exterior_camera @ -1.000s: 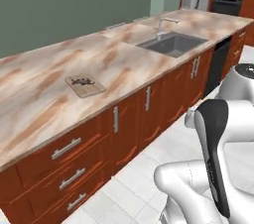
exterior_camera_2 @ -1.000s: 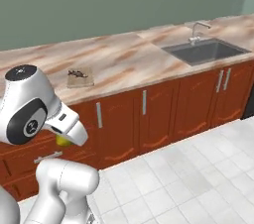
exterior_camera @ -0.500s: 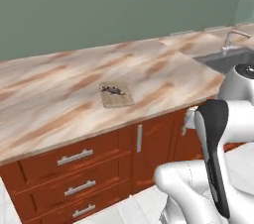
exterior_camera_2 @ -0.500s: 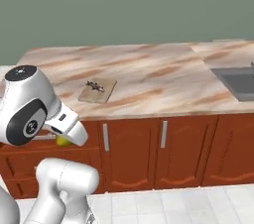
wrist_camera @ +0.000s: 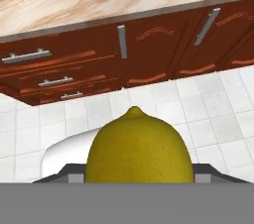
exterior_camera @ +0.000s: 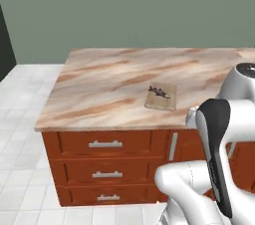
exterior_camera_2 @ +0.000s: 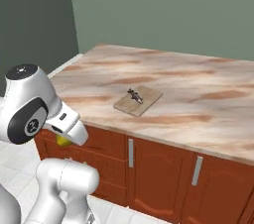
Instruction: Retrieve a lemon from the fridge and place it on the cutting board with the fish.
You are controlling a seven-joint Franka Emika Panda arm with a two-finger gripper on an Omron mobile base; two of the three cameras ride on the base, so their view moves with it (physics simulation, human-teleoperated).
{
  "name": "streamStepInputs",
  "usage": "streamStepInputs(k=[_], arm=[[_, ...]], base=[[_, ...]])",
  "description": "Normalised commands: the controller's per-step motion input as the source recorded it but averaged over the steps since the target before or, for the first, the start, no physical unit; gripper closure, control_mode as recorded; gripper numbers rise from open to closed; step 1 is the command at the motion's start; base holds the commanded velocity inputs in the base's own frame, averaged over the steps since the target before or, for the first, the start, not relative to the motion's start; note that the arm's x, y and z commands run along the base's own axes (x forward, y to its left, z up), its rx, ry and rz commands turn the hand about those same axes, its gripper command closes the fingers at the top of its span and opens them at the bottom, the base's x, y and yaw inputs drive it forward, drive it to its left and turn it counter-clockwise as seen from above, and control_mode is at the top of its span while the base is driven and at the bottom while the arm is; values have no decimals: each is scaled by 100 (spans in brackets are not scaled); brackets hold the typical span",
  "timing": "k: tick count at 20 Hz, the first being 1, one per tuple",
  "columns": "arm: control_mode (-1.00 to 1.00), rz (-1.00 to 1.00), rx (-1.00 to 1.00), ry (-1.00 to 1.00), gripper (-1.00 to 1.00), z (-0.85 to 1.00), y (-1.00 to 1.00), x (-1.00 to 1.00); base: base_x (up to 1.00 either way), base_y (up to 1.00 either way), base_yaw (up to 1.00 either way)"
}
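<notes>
One yellow lemon (wrist_camera: 139, 146) is sitting in the gripper (exterior_camera_2: 63, 140), and the gripper is holding it tight. In the hand view the lemon is looking big and close, with its little tip pointing up. In the right base view a bit of yellow is peeking out under the white arm (exterior_camera_2: 34, 109), in front of the drawers (exterior_camera: 105, 144). The gripper is hanging over the white floor tiles (wrist_camera: 163, 99), not over the tabletop (exterior_camera: 109, 89).

The cutting board (exterior_camera: 161, 97) is lying flat on the tabletop, near the front edge. The small dark fish (exterior_camera: 159, 91) is lying on the board, close to its far end. The lemon is well apart from the board and higher than it. Red-brown cabinet doors (exterior_camera_2: 156, 173) with grey handles are standing under the tabletop.
</notes>
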Motion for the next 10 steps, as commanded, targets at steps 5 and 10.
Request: streamStepInputs(k=[5, 10], arm=[[100, 0, 0, 0, 100, 0, 0, 0], [100, 0, 0, 0, 100, 0, 0, 0]], base=[[56, -65, 25], [48, -43, 0]])
